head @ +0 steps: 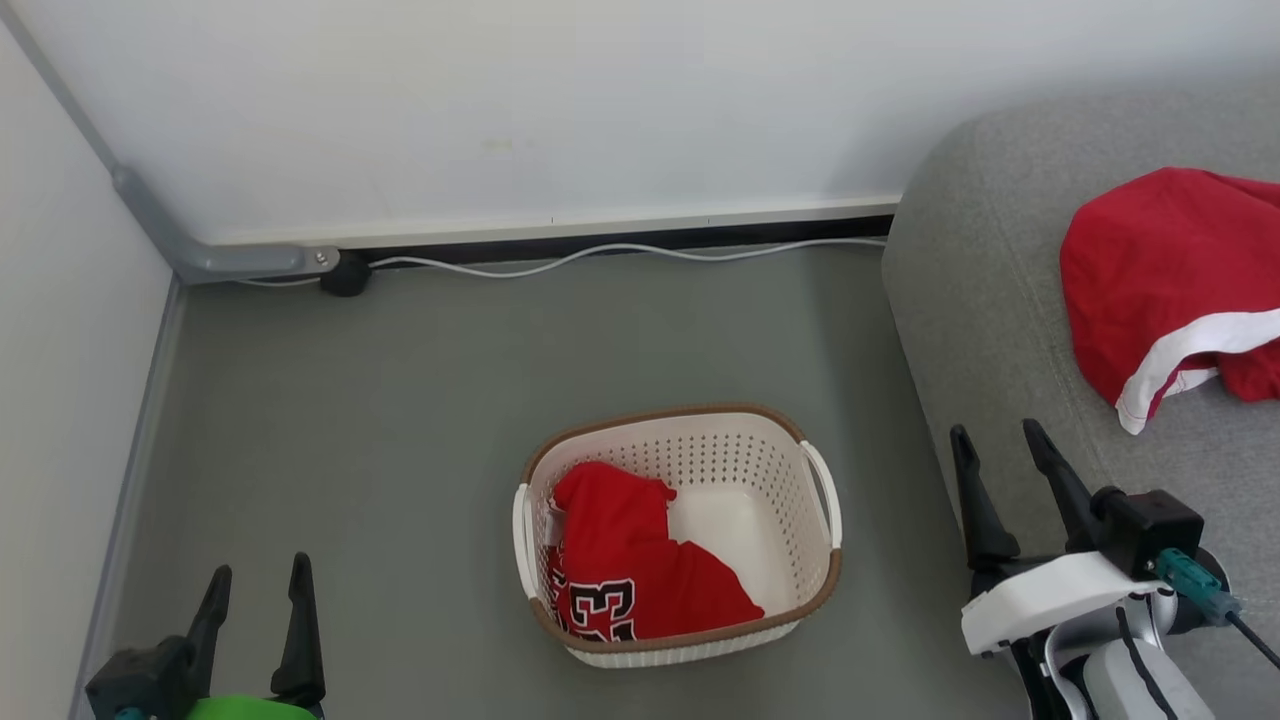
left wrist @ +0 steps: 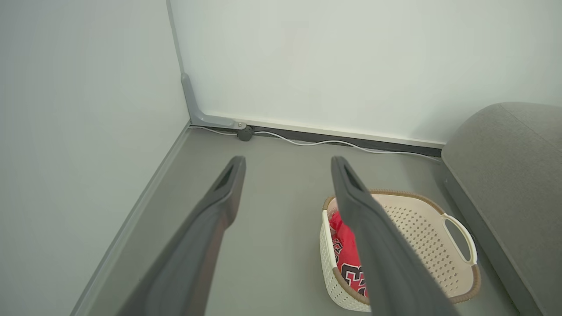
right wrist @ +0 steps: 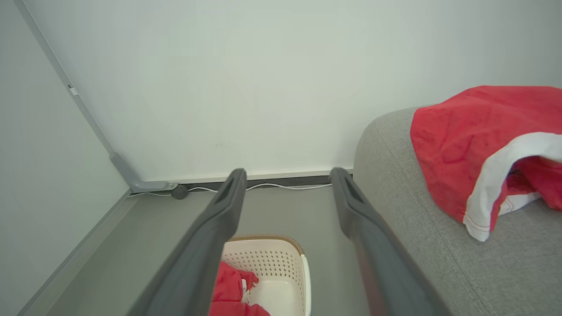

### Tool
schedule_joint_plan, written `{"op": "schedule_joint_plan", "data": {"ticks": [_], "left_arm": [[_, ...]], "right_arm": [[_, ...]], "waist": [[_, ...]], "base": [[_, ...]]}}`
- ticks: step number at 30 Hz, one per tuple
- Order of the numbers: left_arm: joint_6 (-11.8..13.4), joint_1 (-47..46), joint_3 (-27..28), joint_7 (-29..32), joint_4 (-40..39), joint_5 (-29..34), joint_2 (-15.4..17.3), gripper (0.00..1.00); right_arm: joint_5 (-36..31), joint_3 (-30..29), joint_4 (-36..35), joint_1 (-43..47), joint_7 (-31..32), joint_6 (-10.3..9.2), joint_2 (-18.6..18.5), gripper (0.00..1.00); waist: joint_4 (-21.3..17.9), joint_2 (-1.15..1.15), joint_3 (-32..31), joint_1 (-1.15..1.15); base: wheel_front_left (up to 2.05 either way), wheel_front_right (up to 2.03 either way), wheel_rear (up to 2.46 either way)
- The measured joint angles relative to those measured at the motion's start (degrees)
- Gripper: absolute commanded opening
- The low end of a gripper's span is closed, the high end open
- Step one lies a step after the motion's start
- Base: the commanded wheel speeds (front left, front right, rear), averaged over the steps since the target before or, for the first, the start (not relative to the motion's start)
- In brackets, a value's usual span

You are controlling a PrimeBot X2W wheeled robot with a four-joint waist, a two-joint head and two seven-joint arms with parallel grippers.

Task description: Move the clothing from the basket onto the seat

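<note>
left gripper (head: 261, 564), right gripper (head: 995, 428) spread, empty: white-hemmed garment (head: 1150, 270) delivered on seat (head: 990, 250); jersey (head: 630, 560) against left wall of basket (head: 700, 412) awaits pickup.

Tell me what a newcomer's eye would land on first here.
The red garment with a white hem band, lying crumpled on the grey sofa at right. Next, the red "23" jersey in the cream basket on the floor at centre. The left gripper and right gripper flank it, jaws open and empty.
</note>
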Motion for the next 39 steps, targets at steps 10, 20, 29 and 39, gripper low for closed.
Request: {"op": "schedule_joint_plan", "data": {"ticks": [10, 20, 29, 39], "left_arm": [[-1.53, -7.36, -3.65, 0.69, 0.53, 3.04, -0.04, 1.0], [-2.9, -16.88, -9.09, 3.92, 3.55, 6.53, -2.1, 1.0], [-3.85, -25.17, -12.74, 6.82, 9.34, 9.54, -4.24, 1.0], [-3.91, -32.93, -14.02, 10.01, 17.0, 12.65, -4.56, 1.0]], "right_arm": [[0.46, -2.94, -2.44, -5.69, 0.0, -0.53, -0.82, 1.0], [0.34, -3.54, -5.3, -13.35, -0.01, -0.93, -1.32, 1.0], [0.16, -2.48, -7.71, -21.91, -0.11, -0.33, -1.26, 1.0], [0.12, -1.08, -9.36, -28.22, -0.26, 0.68, -0.32, 1.0]], "waist": [[-0.64, 0.0, 7.66, 0.0], [-1.63, 0.0, 14.74, 0.0], [-3.6, 0.0, 21.91, 0.01], [-6.75, 0.0, 29.89, 0.01]], "base": [[0.0, 0.0, 0.0], [0.0, 0.0, 0.0], [0.0, 0.0, 0.0], [0.0, 0.0, 0.0]]}}
